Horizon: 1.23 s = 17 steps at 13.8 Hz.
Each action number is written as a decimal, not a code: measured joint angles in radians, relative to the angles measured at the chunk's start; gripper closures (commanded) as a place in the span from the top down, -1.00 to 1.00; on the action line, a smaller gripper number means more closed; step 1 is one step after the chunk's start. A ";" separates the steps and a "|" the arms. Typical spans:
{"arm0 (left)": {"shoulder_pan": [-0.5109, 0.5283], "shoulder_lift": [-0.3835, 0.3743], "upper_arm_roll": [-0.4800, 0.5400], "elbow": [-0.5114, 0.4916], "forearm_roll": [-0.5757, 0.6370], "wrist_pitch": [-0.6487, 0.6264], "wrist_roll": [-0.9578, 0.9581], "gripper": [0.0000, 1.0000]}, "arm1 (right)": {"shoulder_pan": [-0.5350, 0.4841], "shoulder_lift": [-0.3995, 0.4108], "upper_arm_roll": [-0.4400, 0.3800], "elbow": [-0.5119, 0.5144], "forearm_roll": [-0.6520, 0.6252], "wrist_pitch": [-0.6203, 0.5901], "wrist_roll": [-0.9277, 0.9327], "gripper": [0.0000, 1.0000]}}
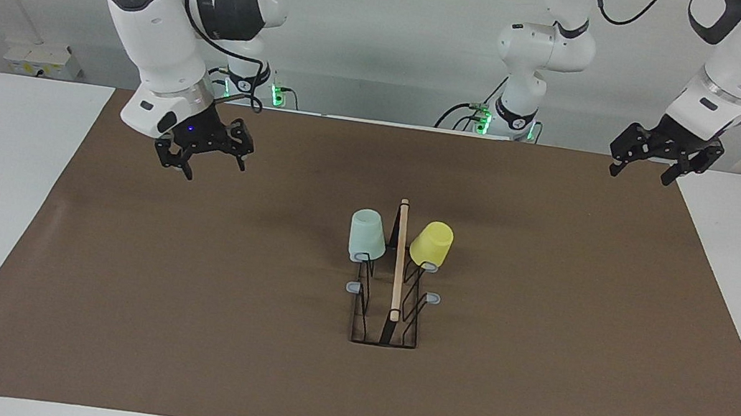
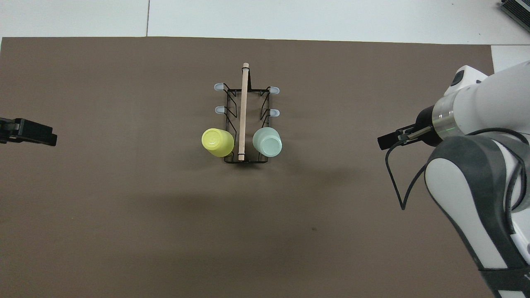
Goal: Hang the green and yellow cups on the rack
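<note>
We judge both cups hung, so the step is clearing away: the right gripper [image 1: 204,152], jaws spread and empty, at ten o'clock from the rack [image 1: 385,333], should lift high and out. The left gripper [image 1: 664,156], open, empty, waits at two o'clock. Smooth tapered mint green cup [image 1: 367,235] and yellow cup [image 1: 431,243] sit inverted on prongs flanking the pale wooden bar [image 1: 399,259], at the thin black wire frame's twelve o'clock end.

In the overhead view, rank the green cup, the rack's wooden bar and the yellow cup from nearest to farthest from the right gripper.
Right gripper, open, over the mat:
1. green cup, on the rack's side toward it
2. wooden bar, along the rack's middle
3. yellow cup, on the side toward the left arm
</note>
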 measured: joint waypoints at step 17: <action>-0.008 0.000 -0.014 0.000 0.000 0.000 0.000 1.00 | -0.058 -0.001 -0.009 0.152 -0.075 -0.188 0.229 1.00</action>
